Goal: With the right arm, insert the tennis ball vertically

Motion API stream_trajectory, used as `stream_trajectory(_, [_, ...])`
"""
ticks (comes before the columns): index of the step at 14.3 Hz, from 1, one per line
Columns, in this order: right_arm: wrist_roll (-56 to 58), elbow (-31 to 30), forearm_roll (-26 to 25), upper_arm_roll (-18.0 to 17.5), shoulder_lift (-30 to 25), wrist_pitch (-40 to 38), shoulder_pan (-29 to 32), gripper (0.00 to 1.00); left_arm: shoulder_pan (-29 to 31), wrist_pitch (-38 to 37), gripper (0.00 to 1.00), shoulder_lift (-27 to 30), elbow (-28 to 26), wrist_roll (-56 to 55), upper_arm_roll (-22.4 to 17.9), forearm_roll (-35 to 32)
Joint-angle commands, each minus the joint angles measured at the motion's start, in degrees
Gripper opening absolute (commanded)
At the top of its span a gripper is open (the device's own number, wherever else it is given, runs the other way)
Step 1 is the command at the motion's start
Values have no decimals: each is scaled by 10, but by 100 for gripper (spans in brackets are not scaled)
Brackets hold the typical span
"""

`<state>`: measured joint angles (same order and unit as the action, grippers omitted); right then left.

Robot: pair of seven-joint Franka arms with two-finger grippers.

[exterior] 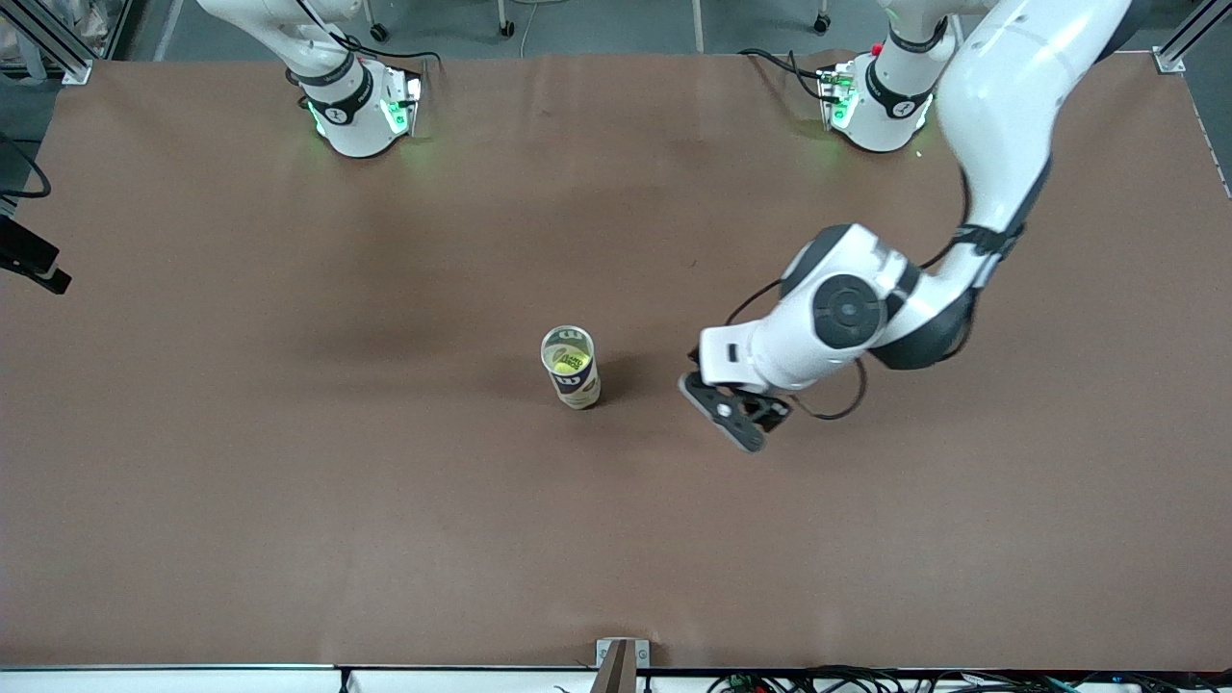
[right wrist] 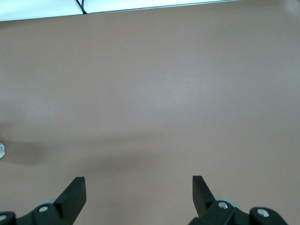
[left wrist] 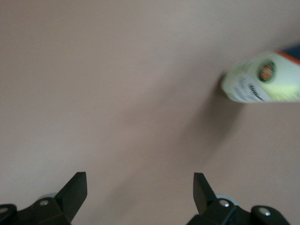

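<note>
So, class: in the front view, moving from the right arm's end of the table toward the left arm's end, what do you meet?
Right arm's base → tennis ball can, a ball inside → open left gripper → left arm's base.

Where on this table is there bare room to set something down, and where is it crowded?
Bare brown table runs from the upright can, ball inside, toward the right arm's end and toward the front camera. Tightest: the gap between the can and the open left gripper beside it. The open right gripper hangs over bare table.
</note>
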<state>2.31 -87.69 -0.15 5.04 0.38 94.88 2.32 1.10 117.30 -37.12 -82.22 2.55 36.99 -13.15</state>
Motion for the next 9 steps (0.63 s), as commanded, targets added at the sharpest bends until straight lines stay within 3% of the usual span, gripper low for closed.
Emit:
stream_trajectory(1, [2, -65, -13, 4, -49, 25, -8, 100, 24, -37, 100, 51, -2, -83, -13, 7])
stream_trajectory(6, [0, -143, -13, 3, -101, 53, -8, 100, 144, -113, 100, 123, -2, -93, -15, 6])
stream_trajectory(9, [3, -137, -8, 8, -100, 51, -2, 100, 205, -180, 100, 167, 9, -89, -12, 4])
